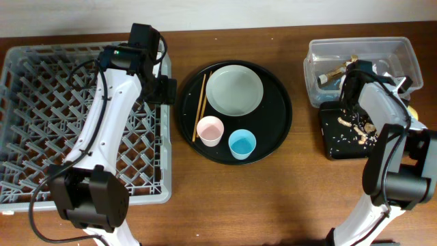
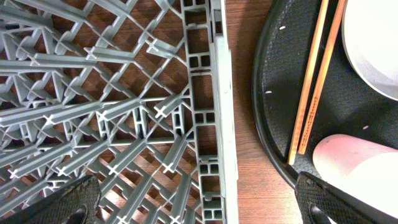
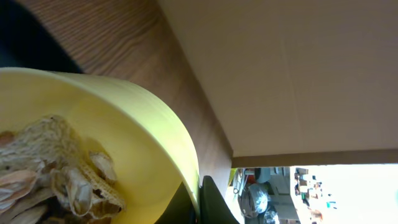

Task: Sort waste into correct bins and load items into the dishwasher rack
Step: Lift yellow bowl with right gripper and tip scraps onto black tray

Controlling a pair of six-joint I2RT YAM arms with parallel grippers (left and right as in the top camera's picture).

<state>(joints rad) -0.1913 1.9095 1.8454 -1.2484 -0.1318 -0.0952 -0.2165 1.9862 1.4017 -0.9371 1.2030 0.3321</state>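
My right gripper point(image 3: 200, 200) is shut on the rim of the small yellow bowl point(image 3: 130, 130), which is tilted and has tan food scraps point(image 3: 56, 168) in it. In the overhead view only a sliver of the bowl point(image 1: 412, 109) shows, beside the black rectangular tray point(image 1: 338, 147) with crumbs point(image 1: 355, 123) on it. The clear tub point(image 1: 362, 44) behind holds a gold-brown wrapper point(image 1: 331, 72). My left gripper point(image 2: 199, 205) is open and empty, straddling the right wall of the grey dishwasher rack point(image 2: 124, 93) point(image 1: 41, 102). It also shows in the overhead view point(image 1: 166, 89).
A round black tray point(image 1: 273, 137) point(image 2: 273, 74) in the middle holds the grey plate point(image 1: 234, 90) point(image 2: 373, 43), chopsticks point(image 1: 201, 106) point(image 2: 314, 81), pink cup point(image 1: 210, 130) point(image 2: 360, 168) and blue cup point(image 1: 242, 143). A strip of wooden table lies between it and the rack.
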